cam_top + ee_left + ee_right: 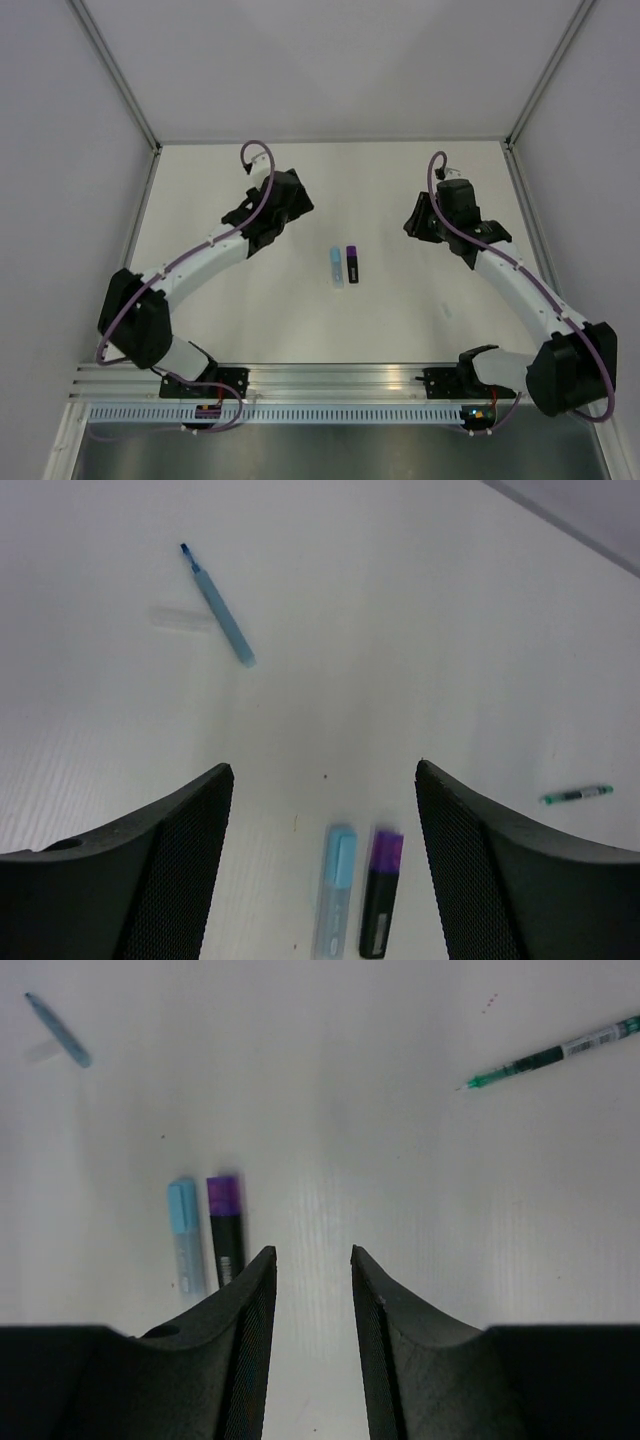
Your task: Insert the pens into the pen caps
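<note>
1. At the middle of the desk (400, 180) I see the light blue marker (335, 268) and the black-and-purple marker (353, 264) lying side by side, just about touching. Each looks closed by a cap of its own colour, so I count those two as done.
2. Off to one side, the green pen (550, 1057) lies alone with its fine tip bare. I judge it uncapped.
3. On the other side of the two markers, well apart from that pen, lies the slim bluish pen (218, 605), uncapped, a faint clear cap right against it.
4. My left claw (322, 770) hangs over the desk with its fingers wide apart and nothing between them.
5. My right claw (312, 1252) has its fingers close but not together. Bare desk shows in the gap, so it grips nothing.
6. By my reckoning two of the four pairs are finished. What is left is to pick up the green pen and the slim bluish pen and seat each in its own cap.
</note>
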